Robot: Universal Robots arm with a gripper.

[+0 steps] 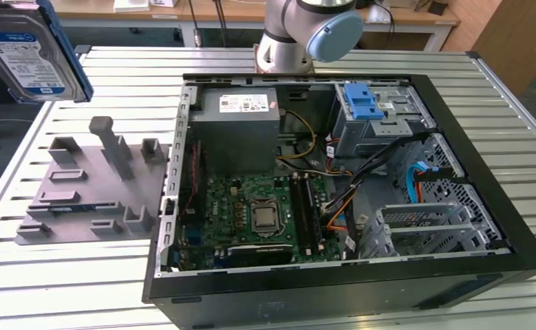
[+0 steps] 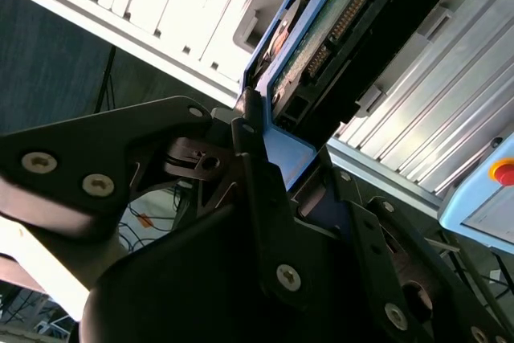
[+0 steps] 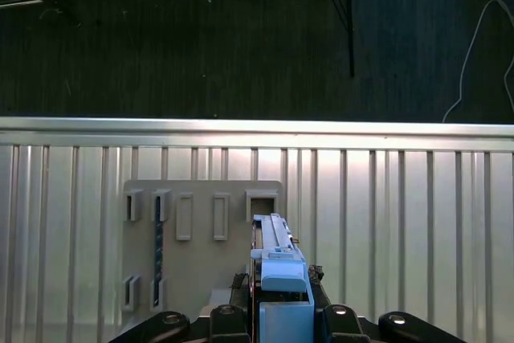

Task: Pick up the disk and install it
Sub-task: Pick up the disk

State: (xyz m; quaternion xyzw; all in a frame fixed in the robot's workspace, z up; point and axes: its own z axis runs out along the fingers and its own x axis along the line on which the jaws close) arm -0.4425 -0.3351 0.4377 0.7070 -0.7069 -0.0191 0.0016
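Hanging above the slotted grey holder [image 1: 84, 185], the disk [image 1: 25, 58] is clamped edgewise by the gripper [image 3: 283, 312], likely to be carried clear.

The disk [image 1: 20, 55] is silver, with a blue-and-white label and blue side rails. In the second wrist view its circuit board [image 2: 325, 34] is green. The pincer [image 3: 279, 287] is black. The tabletop [image 1: 66, 289] is pale silver, ribbed in parallel slats. The holder block [image 1: 84, 192] is plain grey and the computer case [image 1: 341, 295] is black. The motherboard [image 1: 259, 206] is green. The power-supply box [image 1: 240, 120] is grey with a white sticker. The drive bay [image 1: 382, 130] is grey metal and its latch [image 1: 364, 103] is blue. One cable [image 1: 410, 182] is bright blue. The arm's joint cap [image 1: 334, 34] is light blue. The floor [image 3: 241, 38] is dark.
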